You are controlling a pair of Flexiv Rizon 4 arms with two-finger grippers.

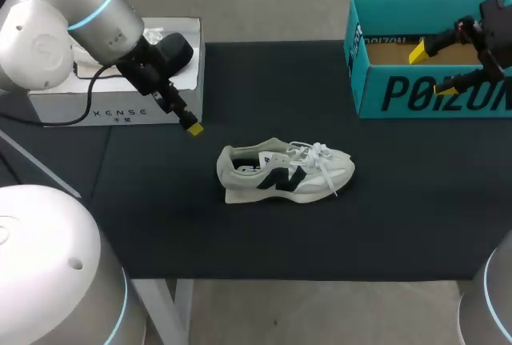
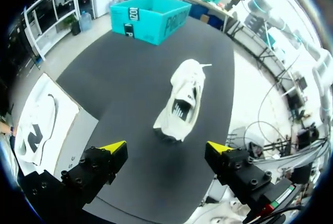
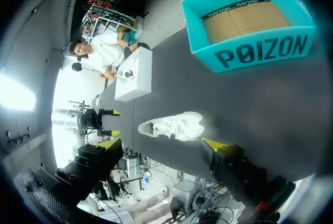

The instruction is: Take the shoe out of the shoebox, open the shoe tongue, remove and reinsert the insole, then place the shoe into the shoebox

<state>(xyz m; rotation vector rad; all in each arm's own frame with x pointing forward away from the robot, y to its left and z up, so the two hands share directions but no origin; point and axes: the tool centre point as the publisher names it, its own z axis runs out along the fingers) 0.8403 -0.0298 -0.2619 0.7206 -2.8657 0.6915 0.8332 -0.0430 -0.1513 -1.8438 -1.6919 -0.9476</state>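
Observation:
A white sneaker (image 1: 284,173) with a dark side logo stands on its sole in the middle of the black mat, toe toward the right. The teal shoebox (image 1: 424,81) stands open and empty at the far right. My left gripper (image 1: 190,125) hangs open above the mat, left of and behind the shoe. Its wrist view has the sneaker (image 2: 182,104) ahead of the open left gripper (image 2: 166,148). My right gripper (image 1: 436,69) hovers open over the shoebox. From high up, its wrist view looks down past the right gripper (image 3: 162,144) onto the sneaker (image 3: 174,125) and the shoebox (image 3: 250,26).
An open white box (image 1: 120,81) with a shoe in it sits at the far left of the table, just behind my left arm. The black mat (image 1: 240,241) covers the table, with open space around the shoe.

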